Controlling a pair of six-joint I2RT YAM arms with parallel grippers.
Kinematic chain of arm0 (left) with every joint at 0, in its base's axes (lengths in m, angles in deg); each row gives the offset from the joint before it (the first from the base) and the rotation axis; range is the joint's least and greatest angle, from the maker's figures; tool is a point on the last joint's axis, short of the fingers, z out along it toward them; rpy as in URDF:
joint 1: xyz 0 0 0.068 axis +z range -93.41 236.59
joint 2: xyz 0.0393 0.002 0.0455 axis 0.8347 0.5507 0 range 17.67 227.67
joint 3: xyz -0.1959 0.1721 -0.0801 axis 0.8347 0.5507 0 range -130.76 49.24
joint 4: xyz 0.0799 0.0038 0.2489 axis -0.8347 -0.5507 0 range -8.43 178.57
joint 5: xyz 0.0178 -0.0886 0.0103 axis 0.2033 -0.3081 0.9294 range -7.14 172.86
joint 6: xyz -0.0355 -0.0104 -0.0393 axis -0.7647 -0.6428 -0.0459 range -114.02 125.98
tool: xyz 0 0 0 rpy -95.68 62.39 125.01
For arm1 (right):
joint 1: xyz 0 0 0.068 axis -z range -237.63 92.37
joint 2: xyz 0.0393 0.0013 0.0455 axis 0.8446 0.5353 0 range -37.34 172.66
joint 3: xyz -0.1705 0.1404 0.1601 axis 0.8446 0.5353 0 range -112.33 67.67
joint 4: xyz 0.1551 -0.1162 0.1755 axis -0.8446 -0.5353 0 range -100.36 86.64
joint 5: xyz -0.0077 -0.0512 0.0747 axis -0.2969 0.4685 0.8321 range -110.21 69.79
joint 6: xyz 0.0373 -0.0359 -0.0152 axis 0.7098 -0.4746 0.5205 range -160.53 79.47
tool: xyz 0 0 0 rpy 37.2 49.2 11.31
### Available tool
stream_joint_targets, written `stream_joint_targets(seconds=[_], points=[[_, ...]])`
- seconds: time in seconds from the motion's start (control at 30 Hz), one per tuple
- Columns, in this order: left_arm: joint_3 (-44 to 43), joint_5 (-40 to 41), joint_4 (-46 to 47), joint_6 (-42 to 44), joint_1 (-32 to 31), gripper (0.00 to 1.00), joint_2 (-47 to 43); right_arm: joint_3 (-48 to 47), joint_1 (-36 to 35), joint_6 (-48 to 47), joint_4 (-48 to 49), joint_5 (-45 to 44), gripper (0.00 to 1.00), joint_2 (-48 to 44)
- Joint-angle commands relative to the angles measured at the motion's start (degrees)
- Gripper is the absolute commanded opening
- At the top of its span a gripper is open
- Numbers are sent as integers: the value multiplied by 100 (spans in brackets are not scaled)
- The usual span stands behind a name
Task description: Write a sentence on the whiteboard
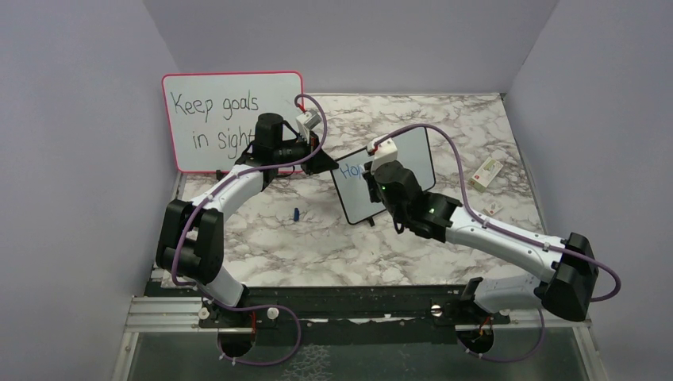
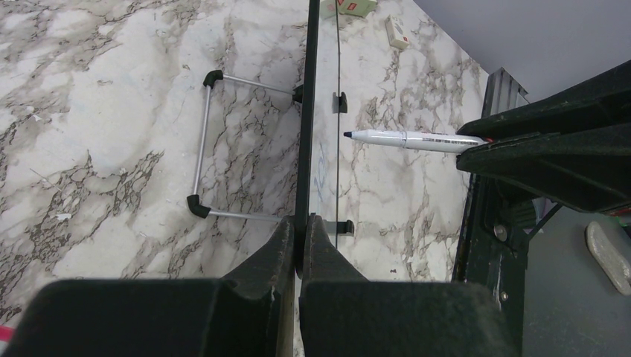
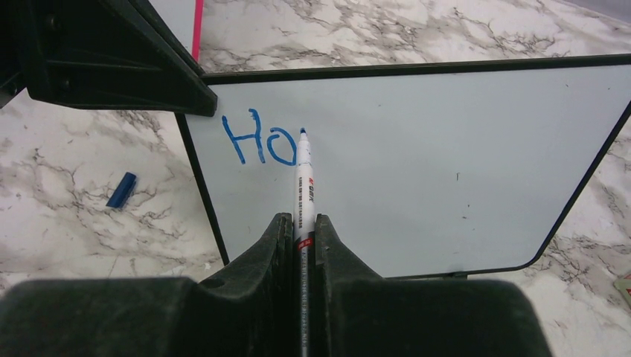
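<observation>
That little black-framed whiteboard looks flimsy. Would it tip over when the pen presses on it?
Probably, if left alone: the whiteboard looks thin edge-on and leans on a slim wire stand, so it likely tips or slides. It seems stiff, its edge straight. The left jaws, shut on that edge, should steady it.

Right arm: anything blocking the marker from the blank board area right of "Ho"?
Nothing visible. The marker in the right gripper has its tip at the whiteboard just past "Ho"; the surface rightward is bare. The left gripper clamps the board's edge.
</observation>
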Motion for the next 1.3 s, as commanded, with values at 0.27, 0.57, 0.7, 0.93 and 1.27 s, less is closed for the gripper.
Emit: stream_joint_targets(seconds=[0.27,0.57,0.7,0.93,1.27], points=[[-33,-60,-305,255,3,0,15,-57,53,-135,326,-132,1,266],[-33,-60,-311,247,3,0,6,-43,97,-152,403,-165,1,335],[-32,-60,-308,247,3,0,0,-75,112,-161,396,-146,1,368],[-33,-77,-309,246,3,0,9,-76,138,-169,407,-163,1,380],[-33,-69,-310,247,3,0,13,-32,208,-112,338,-336,1,307]])
